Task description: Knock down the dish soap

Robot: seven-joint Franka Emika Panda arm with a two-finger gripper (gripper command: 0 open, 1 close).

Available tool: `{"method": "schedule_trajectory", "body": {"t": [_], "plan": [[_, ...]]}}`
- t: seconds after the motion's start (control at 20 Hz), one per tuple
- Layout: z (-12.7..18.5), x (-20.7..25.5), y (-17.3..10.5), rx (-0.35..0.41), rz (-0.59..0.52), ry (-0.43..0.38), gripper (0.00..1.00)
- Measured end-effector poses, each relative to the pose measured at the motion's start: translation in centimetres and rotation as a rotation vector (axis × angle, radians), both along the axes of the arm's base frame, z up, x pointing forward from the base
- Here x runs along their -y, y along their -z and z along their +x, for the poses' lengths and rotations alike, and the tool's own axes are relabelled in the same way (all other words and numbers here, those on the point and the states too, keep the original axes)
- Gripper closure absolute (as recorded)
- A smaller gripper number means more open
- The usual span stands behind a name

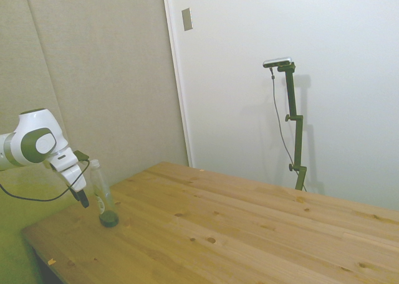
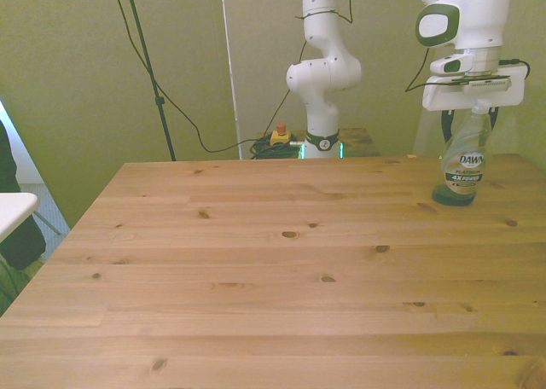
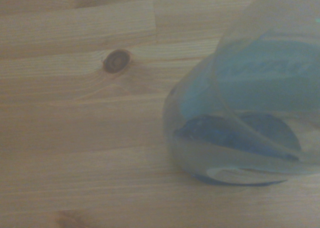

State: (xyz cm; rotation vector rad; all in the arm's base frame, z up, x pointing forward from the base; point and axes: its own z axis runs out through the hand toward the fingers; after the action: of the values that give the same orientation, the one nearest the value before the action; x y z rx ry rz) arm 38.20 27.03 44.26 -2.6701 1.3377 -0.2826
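Gripper [image 1: 82,200] hangs low beside the dish soap's upper half, right up against it, its fingers spread. Beneath it the wooden table [image 2: 273,269] stretches wide. Upright near the table's corner by the arm stands the dish soap [image 2: 463,163], green liquid pooled at its base.

side view stands off one worktop [image 1: 249,228] corner, looking across it. front view faces along the worktop. wrist view looks down, close. all three share the dish soap [image 2: 463,163].
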Motion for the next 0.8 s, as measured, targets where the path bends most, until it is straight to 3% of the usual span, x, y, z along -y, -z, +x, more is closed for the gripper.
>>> {"method": "schedule_trajectory", "body": {"t": [0.5, 0.8], "plan": [[0.6, -1.4, -0.8, 0.035, -0.022, 0.012, 1.00], [3.8, 1.4, -3.2, 0.073, -0.006, 0.085, 1.00]]}}
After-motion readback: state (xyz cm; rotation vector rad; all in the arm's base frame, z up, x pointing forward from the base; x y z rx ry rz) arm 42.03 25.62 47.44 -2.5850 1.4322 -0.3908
